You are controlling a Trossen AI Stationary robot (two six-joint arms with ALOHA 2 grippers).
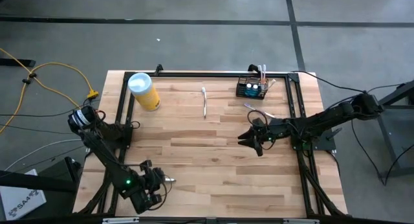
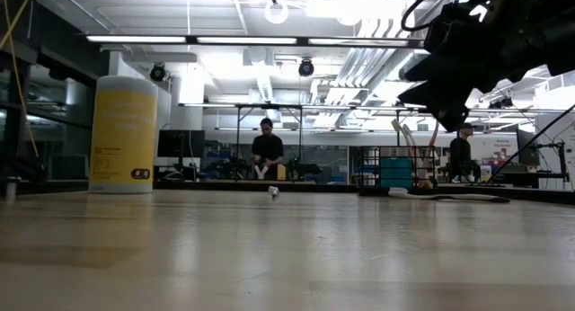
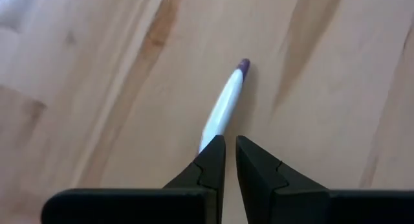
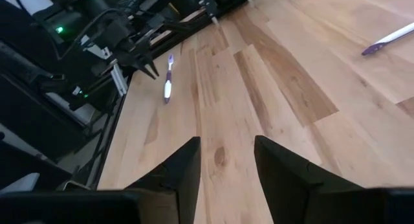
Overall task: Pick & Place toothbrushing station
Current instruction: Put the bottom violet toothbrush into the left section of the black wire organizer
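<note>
The black wire-mesh basket (image 1: 251,88) stands at the table's far right with brushes sticking up from it; it also shows in the low view (image 2: 395,172). My left gripper (image 1: 163,180) is at the near left, low over the table, its fingers (image 3: 213,160) almost together. A white toothbrush with a purple end (image 3: 226,101) lies flat on the wood just ahead of the fingers and also shows in the right wrist view (image 4: 168,81). My right gripper (image 1: 249,138) hangs open and empty above the table's middle right (image 4: 226,159). My left gripper's fingertip (image 3: 210,153) covers the toothbrush's near end (image 3: 206,141), so I cannot tell whether it touches the brush. The brush lies flat on the table beside the thin gap between the fingers, not in it.
A yellow canister with a white lid (image 1: 143,91) stands at the far left. A second toothbrush (image 1: 204,102) lies at the far middle and a third (image 1: 257,110) lies in front of the basket. A black frame (image 1: 213,74) borders the table. Two people (image 2: 266,149) stand in the room beyond.
</note>
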